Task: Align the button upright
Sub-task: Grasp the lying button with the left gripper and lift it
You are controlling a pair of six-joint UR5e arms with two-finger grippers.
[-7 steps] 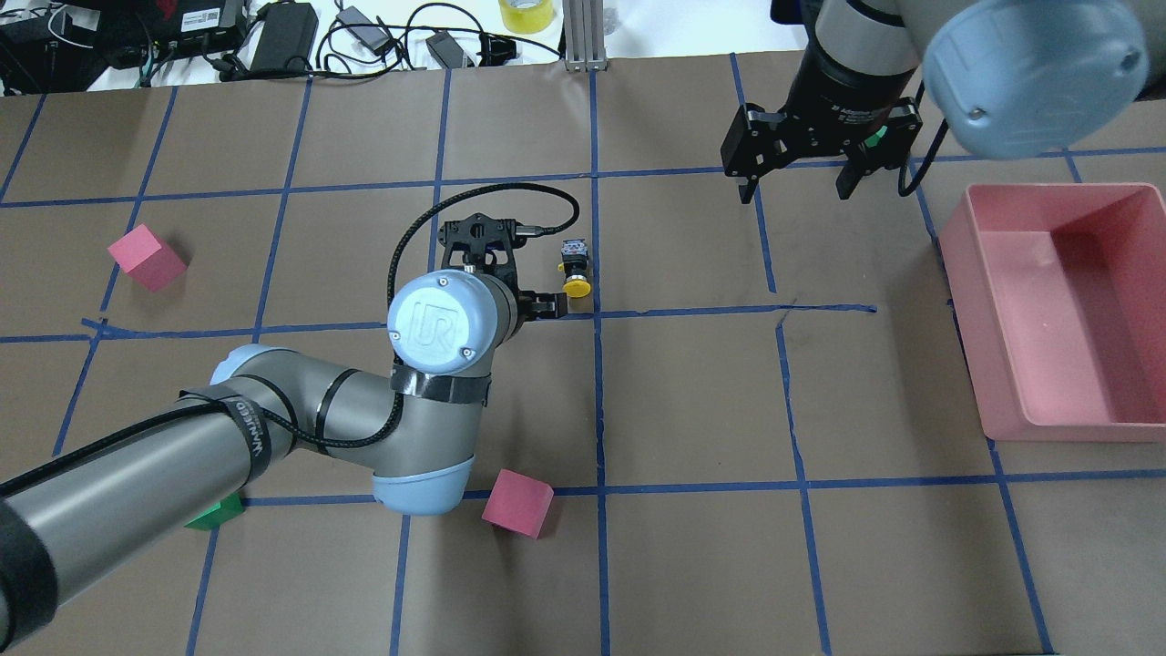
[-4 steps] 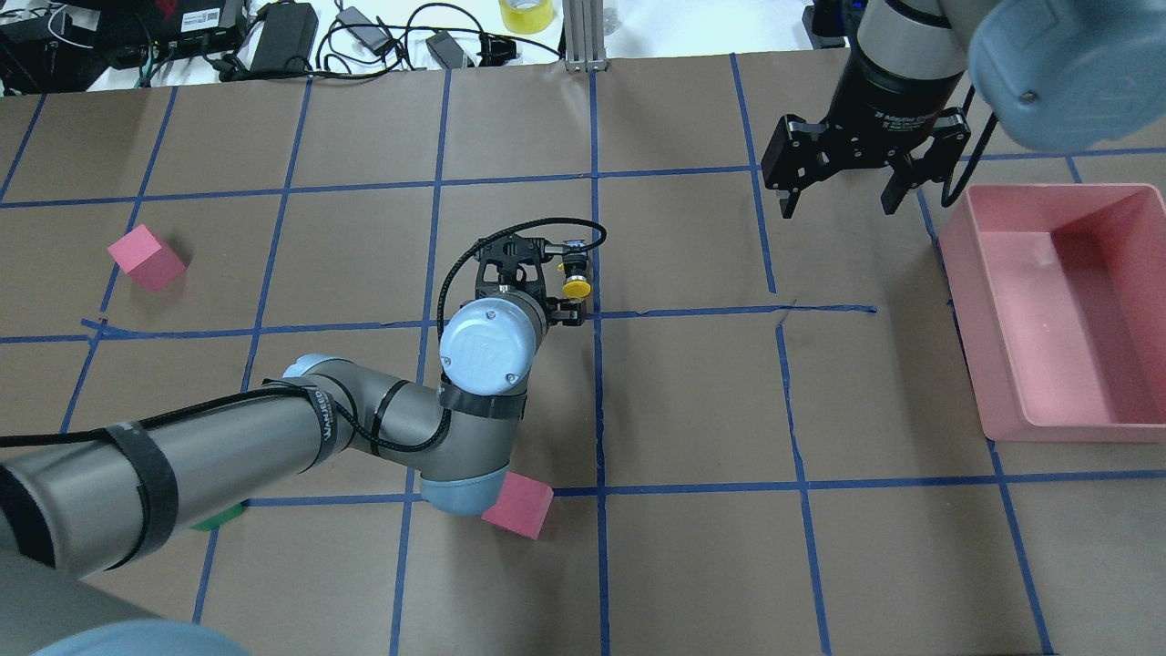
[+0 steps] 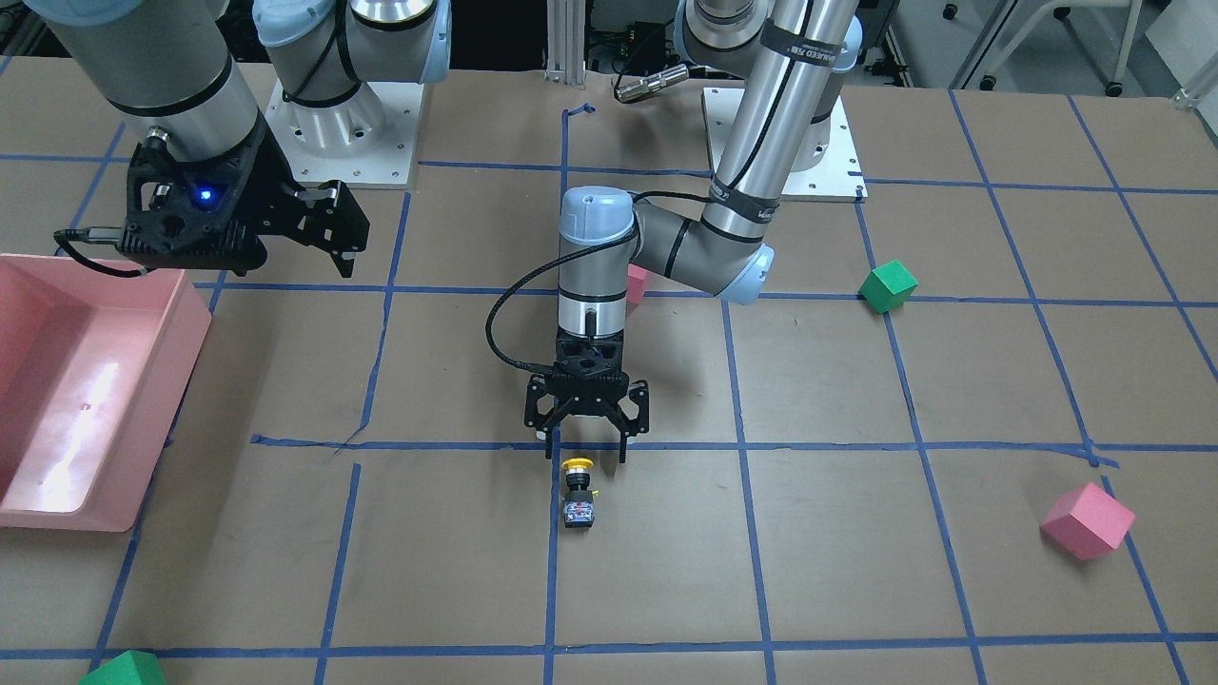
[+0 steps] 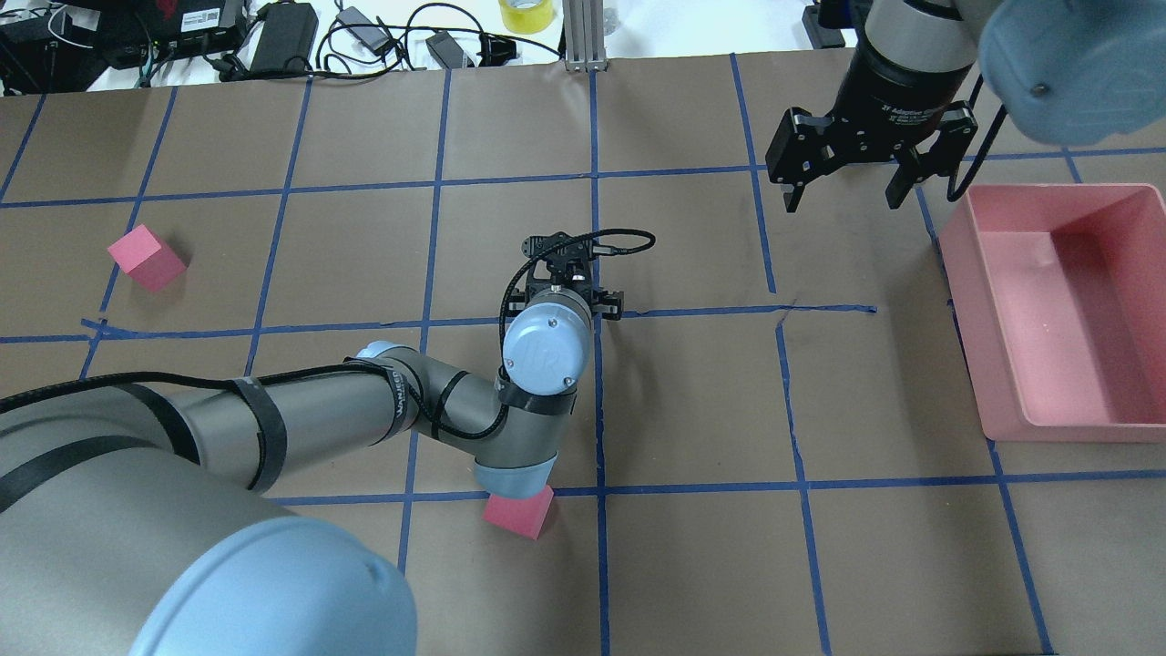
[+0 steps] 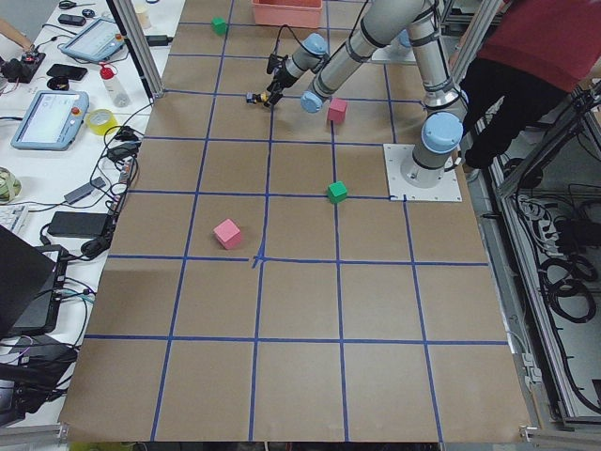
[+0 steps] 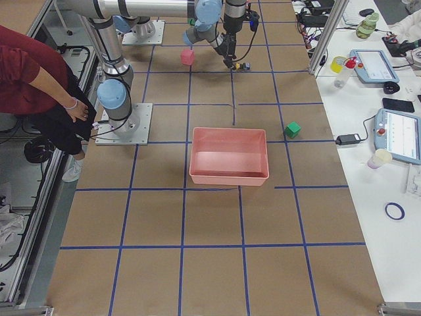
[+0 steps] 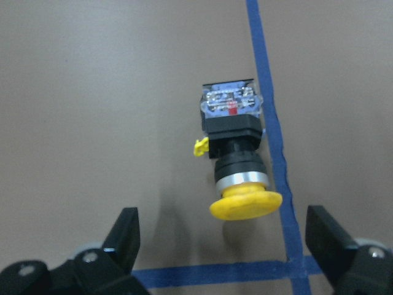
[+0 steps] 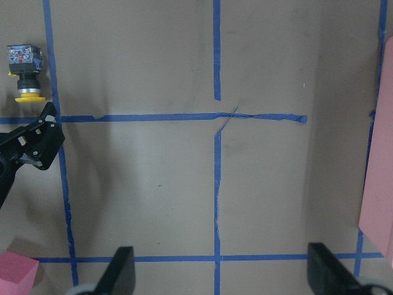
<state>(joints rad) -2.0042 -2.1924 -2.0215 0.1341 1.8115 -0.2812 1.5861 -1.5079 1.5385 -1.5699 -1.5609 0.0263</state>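
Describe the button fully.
The button lies on its side on the brown paper, beside a blue tape line. It has a yellow mushroom cap, a silvery ring, a black body, a clear end block with metal contacts and a small yellow tab. The cap faces the open left pincer, which does not touch it.

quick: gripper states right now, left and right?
Left gripper: open, holding nothing; the button lies on its side beneath it.
Right gripper: open, holding nothing.
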